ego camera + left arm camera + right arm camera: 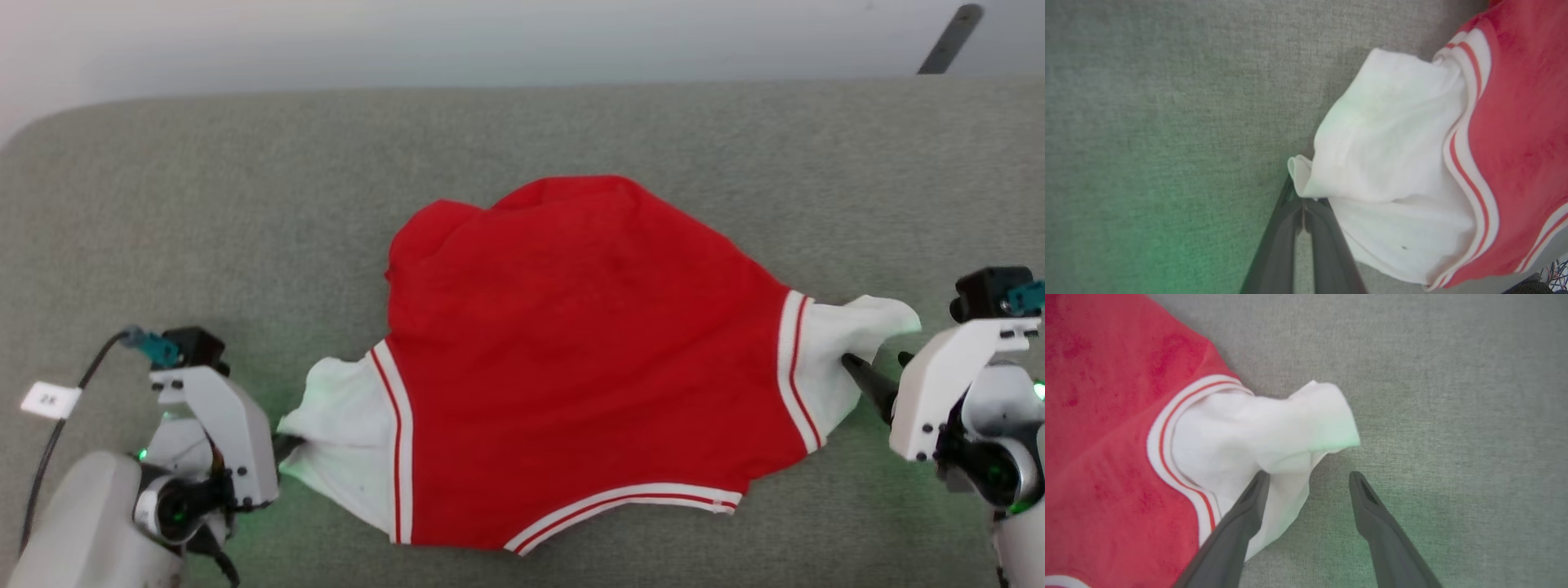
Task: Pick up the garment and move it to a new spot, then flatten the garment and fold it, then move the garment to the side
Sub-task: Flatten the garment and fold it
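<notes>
Left gripper (1303, 203) pinches garment (588, 359) sleeve edge

I count 1 garment (588, 359) mid-frame, with 2 white sleeves (343, 425), 1 on each side. There are 2 claws: the left claw (286, 447) at lower left, the right claw (875, 359) at right. Also 1 white tag (51, 400) at lower left, and 1 grey tabletop (245, 204).

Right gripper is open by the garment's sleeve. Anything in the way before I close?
Nothing visible. The right gripper straddles the edge of the right white sleeve of the garment: one finger over the cloth, the other over the bare grey surface. The left gripper is shut on the other sleeve.
</notes>
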You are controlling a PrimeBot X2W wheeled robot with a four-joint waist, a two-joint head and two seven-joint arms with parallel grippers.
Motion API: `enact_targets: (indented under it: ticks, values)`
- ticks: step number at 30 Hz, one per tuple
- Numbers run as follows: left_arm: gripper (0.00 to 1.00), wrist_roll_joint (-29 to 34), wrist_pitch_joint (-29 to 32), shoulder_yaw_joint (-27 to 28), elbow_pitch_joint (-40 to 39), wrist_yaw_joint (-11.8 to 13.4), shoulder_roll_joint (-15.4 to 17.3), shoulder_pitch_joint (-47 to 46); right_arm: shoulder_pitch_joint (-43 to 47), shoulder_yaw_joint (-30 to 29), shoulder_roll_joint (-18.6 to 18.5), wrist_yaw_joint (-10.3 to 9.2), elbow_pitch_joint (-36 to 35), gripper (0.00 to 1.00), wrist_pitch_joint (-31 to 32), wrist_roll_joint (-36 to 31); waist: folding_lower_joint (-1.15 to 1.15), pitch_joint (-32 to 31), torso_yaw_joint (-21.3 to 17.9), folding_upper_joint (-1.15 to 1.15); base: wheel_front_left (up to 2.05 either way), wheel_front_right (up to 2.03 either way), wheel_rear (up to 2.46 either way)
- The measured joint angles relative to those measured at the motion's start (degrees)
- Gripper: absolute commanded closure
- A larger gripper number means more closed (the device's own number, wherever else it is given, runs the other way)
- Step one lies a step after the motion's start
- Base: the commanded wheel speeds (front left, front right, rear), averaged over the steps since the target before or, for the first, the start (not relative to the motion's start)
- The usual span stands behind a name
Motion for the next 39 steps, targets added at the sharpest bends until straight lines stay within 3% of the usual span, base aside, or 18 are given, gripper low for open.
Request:
enact_targets:
  ticks: [10,11,12,25,33,39]
  values:
    - [1.00,-0.1,-2.1,-1.6,-0.4,-1.1,-1.4,-3.9,-8.6,2.5,-1.7,0.01,10.7,0.00,2.3,-0.1,0.00,4.0,3.1,0.00,0.00,0.00,0.00]
    - [1.00,-0.1,-2.2,-1.7,-0.3,-1.2,-1.4,-4.0,-9.3,3.2,-2.1,0.01,11.4,0.25,2.6,-0.1,0.00,4.3,3.4,0.00,0.00,0.00,0.00]
    - [1.00,-0.1,-2.4,-1.8,-0.2,-1.3,-1.5,-4.2,-9.8,3.9,-2.5,0.00,12.0,0.98,2.7,0.2,0.00,4.5,3.6,0.00,0.00,0.00,0.00]
    - [1.00,-0.7,-0.1,-2.9,-0.6,-1.0,-0.6,-6.8,-13.8,7.0,-5.1,0.02,15.8,1.00,5.5,5.7,0.00,2.7,3.8,0.00,0.00,0.00,0.00]
    - [1.00,0.6,3.7,-3.4,-5.8,-0.1,2.1,-13.4,-16.8,8.3,-6.2,0.01,10.8,1.00,7.0,11.4,0.00,-1.8,3.4,0.00,0.00,0.00,0.00]
    - [1.00,2.0,6.2,-4.8,-8.2,0.1,2.1,-22.2,-21.3,9.2,-5.6,0.01,6.8,1.00,6.5,12.0,0.00,-6.0,3.1,0.00,0.00,0.00,0.00]
